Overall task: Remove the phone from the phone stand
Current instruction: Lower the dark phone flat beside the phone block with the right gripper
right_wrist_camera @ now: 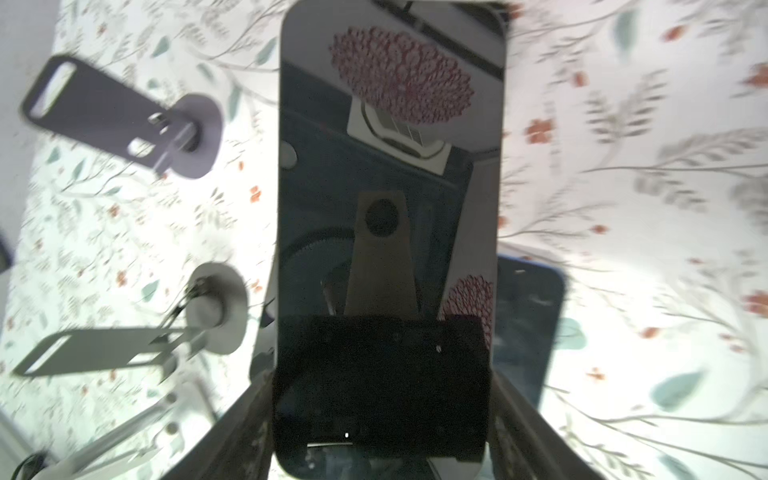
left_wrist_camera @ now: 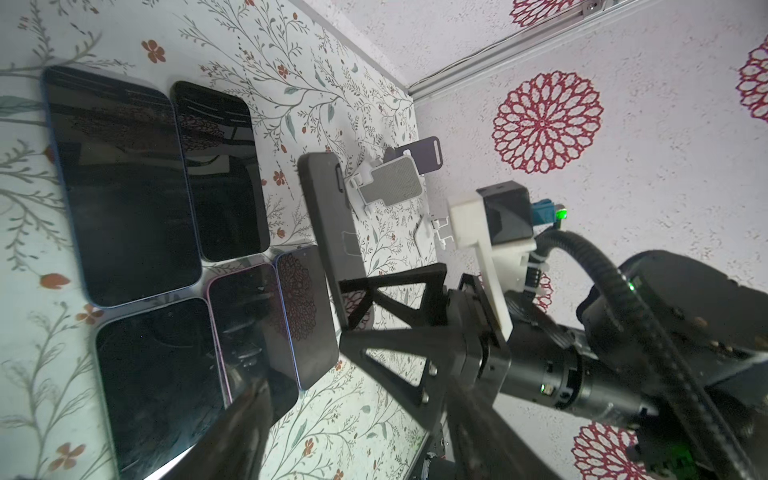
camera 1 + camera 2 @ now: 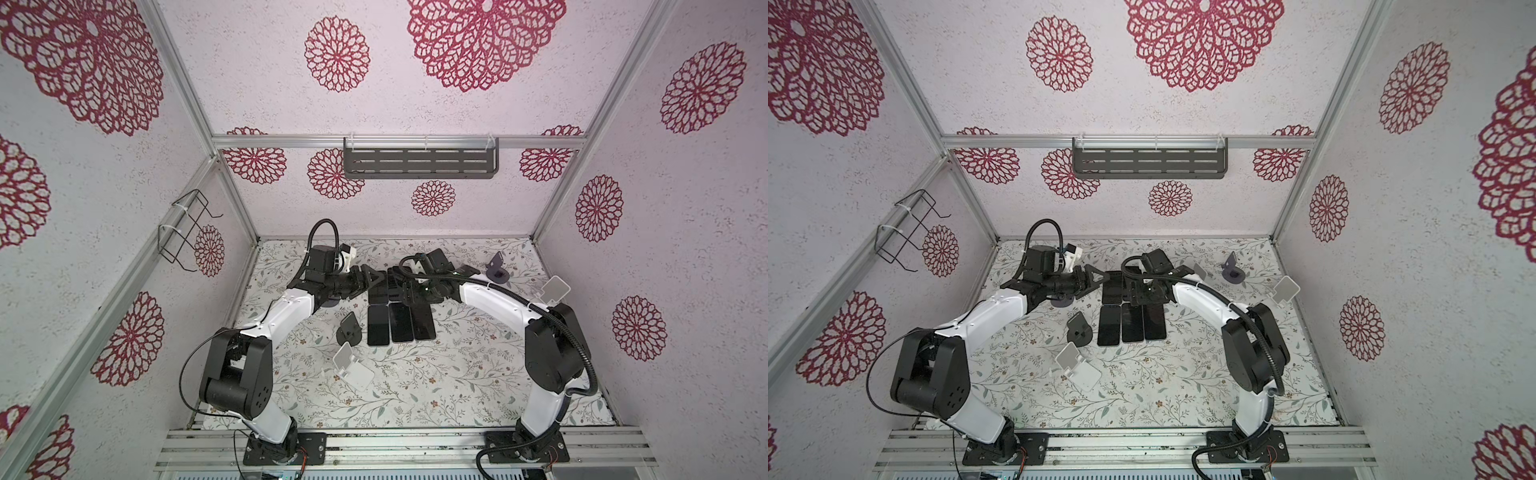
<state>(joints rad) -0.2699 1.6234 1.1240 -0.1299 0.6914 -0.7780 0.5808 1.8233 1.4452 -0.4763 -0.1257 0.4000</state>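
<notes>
Arms [image 3: 286,316] arch inward — right gripper [image 1: 380,386] clamps the phone [image 1: 390,166] by its sides, left gripper [image 3: 376,279] jaws stand apart.

Rough white walls [image 3: 374,216] close the space in on three sides, printed with dark red lacy flower medallions [image 3: 337,53] of several sizes. Silver metal bars [image 3: 399,142] frame the panels at the corners and cross the rear wall. A dark slotted shelf [image 3: 419,164] hangs from that crossbar, and a black wire rack [image 3: 185,232] is tied to the slanting bar on the left wall. The table [image 3: 415,386] wears a pale cloth of grey-green twigs and small orange blossoms. Grooved metal rails [image 3: 415,446] line its near edge. The light is bright and even.
</notes>
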